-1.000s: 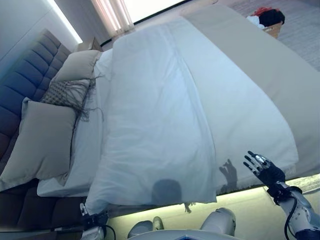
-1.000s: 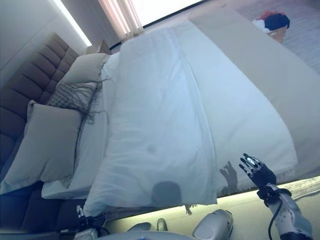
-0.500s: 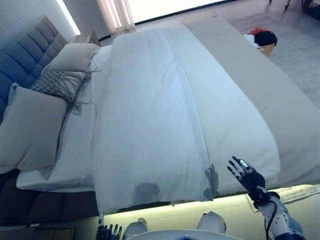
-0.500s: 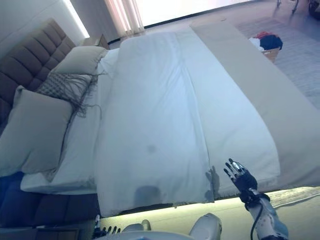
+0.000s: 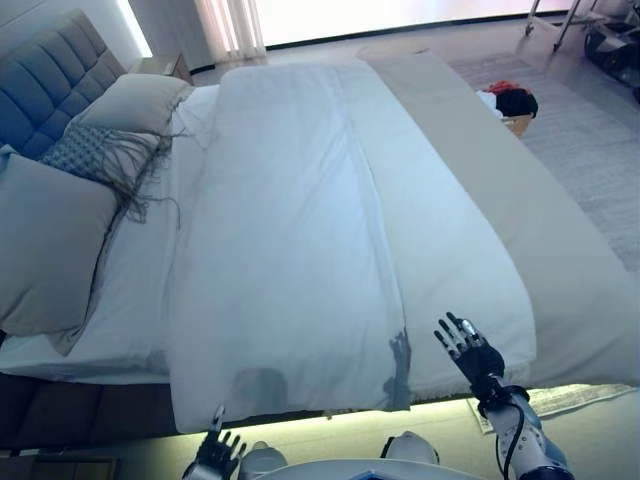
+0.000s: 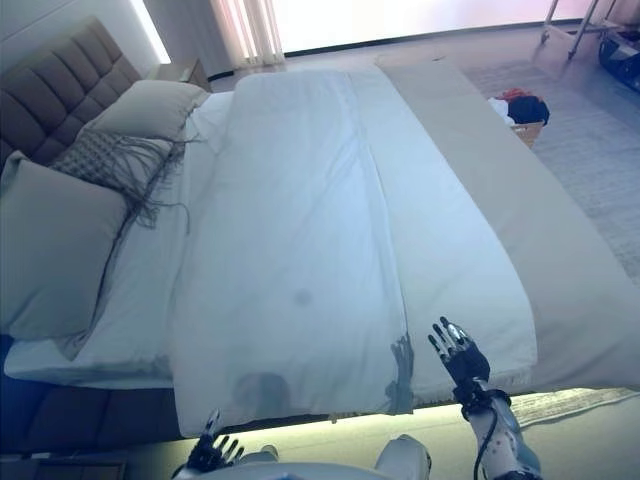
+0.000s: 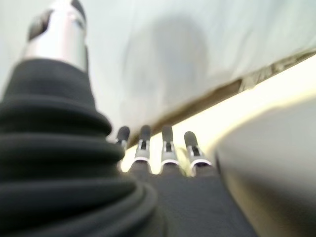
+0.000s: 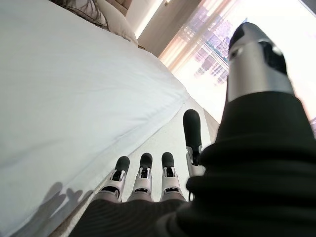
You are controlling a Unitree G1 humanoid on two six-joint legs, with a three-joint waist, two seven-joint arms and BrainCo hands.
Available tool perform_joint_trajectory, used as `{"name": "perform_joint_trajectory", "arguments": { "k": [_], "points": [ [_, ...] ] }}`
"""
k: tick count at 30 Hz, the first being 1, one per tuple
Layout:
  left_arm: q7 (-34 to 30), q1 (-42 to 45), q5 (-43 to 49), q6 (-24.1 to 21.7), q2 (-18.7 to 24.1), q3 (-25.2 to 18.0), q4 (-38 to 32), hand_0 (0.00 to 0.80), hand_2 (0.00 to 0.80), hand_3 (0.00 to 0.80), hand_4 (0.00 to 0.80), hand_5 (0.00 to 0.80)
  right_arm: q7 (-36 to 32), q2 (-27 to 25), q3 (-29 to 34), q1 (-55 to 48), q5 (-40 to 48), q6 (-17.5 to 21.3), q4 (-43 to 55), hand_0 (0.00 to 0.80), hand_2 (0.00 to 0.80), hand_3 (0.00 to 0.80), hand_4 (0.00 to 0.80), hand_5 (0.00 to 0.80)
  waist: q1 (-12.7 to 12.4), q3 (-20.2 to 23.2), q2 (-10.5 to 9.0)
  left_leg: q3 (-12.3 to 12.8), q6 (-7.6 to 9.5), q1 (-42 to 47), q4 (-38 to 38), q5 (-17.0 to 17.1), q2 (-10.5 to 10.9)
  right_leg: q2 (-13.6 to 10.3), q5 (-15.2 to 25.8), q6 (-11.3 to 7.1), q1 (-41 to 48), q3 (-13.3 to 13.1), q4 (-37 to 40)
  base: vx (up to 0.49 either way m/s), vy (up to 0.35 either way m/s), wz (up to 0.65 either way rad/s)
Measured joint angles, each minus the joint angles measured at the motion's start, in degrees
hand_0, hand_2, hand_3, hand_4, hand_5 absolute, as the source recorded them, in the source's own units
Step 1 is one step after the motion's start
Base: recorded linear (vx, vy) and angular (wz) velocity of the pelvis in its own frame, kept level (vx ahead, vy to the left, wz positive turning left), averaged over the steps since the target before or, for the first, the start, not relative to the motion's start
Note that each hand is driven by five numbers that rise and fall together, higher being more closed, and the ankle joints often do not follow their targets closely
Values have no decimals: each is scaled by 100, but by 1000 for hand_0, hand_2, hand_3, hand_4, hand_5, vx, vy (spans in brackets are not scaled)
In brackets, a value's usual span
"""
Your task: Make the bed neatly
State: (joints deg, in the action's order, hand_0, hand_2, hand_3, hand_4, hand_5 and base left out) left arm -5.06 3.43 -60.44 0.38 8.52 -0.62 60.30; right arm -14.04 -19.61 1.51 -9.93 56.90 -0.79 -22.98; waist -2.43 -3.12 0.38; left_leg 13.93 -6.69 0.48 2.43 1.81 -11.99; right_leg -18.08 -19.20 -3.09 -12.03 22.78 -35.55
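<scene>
Right hand raised, fingers spread, empty — at the duvet's near edge | left hand low, fingers straight, empty | duvet flat on bed

The white duvet lies wide and bare for passing; pillows crowd nine o'clock (a laundry basket at two).

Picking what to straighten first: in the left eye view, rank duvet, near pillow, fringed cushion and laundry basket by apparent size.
1. duvet
2. near pillow
3. fringed cushion
4. laundry basket, though it sits farthest from the camera, so unsure.
</scene>
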Motion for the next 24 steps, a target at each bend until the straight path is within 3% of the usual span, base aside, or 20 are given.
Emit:
{"name": "perform_joint_trajectory", "arguments": {
  "k": [5, 11, 24],
  "points": [
    [-7, 62, 751, -1, 69, 220, -1484, 0, 0, 0, 0, 0, 87, 257, -7, -51, -248, 56, 57, 0, 0, 0, 0, 0, -32, 60, 11, -20, 32, 119, -113, -10, 36, 35, 43, -77, 194, -5, 180, -38, -22, 7],
    [-208, 207, 1044, 66, 424, 158, -2489, 0, 0, 0, 0, 0, 13, 287, 151, -395, -473, 53, 31, 0, 0, 0, 0, 0, -146, 149, 105, 18, 9, 202, -205, 9, 51, 91, 72, -117, 246, -18, 333, -13, -3, 0],
    [-391, 418, 1464, 0, 566, 160, -2768, 0, 0, 0, 0, 0, -285, 299, 265, -607, -451, 55, -345, 0, 0, 0, 0, 0, -158, 288, 93, 41, 22, 404, -275, 13, 165, 92, 103, -189, 398, -168, 423, -16, -7, 0]
  ]
}}
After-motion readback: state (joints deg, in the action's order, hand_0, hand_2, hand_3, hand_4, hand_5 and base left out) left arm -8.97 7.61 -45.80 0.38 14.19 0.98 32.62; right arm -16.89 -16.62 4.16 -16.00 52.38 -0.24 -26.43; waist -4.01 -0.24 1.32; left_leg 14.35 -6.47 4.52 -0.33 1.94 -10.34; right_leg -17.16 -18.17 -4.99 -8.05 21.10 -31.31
